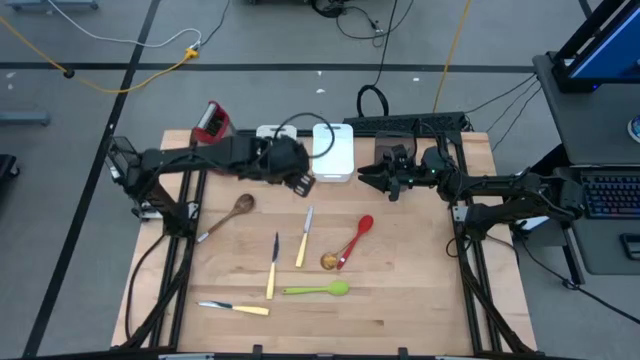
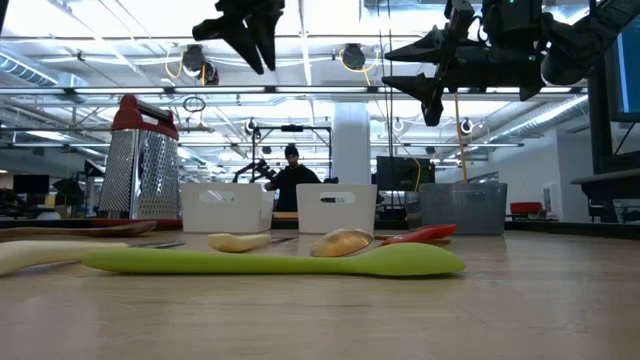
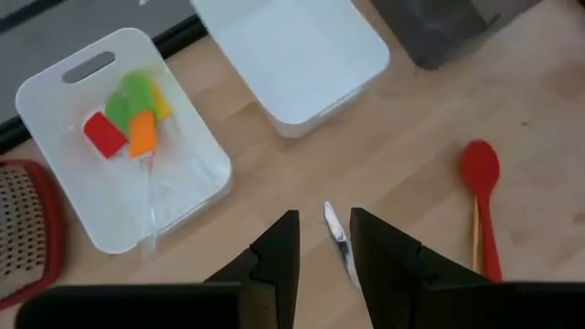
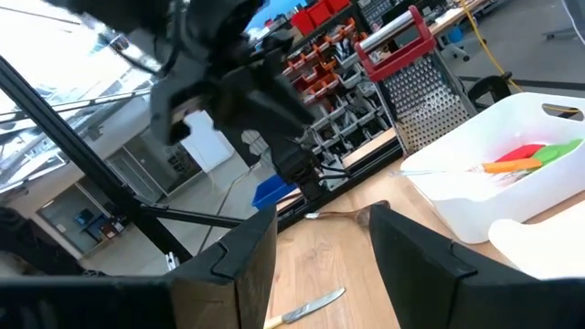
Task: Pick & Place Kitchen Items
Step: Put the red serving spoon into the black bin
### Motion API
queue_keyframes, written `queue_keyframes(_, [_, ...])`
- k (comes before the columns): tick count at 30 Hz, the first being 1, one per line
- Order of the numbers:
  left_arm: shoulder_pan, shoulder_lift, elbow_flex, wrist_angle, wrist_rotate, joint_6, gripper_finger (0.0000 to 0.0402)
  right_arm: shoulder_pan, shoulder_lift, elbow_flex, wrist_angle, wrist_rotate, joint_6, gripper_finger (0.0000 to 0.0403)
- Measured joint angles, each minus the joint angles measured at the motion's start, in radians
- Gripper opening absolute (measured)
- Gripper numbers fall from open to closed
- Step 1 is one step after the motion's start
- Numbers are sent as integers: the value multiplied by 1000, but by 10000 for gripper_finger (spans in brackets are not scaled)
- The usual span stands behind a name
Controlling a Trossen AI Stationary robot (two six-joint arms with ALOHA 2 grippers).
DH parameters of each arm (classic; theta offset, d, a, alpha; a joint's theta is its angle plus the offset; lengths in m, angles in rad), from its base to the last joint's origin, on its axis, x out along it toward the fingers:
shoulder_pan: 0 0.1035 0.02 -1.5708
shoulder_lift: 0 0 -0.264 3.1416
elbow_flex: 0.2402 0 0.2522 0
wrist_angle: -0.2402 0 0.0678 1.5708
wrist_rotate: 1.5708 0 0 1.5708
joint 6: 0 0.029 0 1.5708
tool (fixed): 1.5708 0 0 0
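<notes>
A: Status? Four small spatulas (image 3: 128, 119) binned in white bin (image 3: 55, 87); seven utensils left on worktop (image 1: 400, 300), including red spoon (image 1: 358, 236).

B: Claws? Left claw (image 3: 322, 251) narrowly open, empty, above knife (image 3: 338, 239); right claw (image 4: 320, 242) open, empty, raised.

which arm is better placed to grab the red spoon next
Right, probably. The red spoon lies on the table's right half, nearer the right hand, which hangs open and empty. The left hand is farther off.
</notes>
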Motion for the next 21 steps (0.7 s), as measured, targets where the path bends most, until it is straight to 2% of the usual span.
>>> queue_keyframes(9, [-127,0,-102,12,-14,-84,102,0,0,0,1,0,0,169])
queue_keyframes(21, [-228,-35,-334,208,34,-146,102,0,0,0,-4,0,19,169])
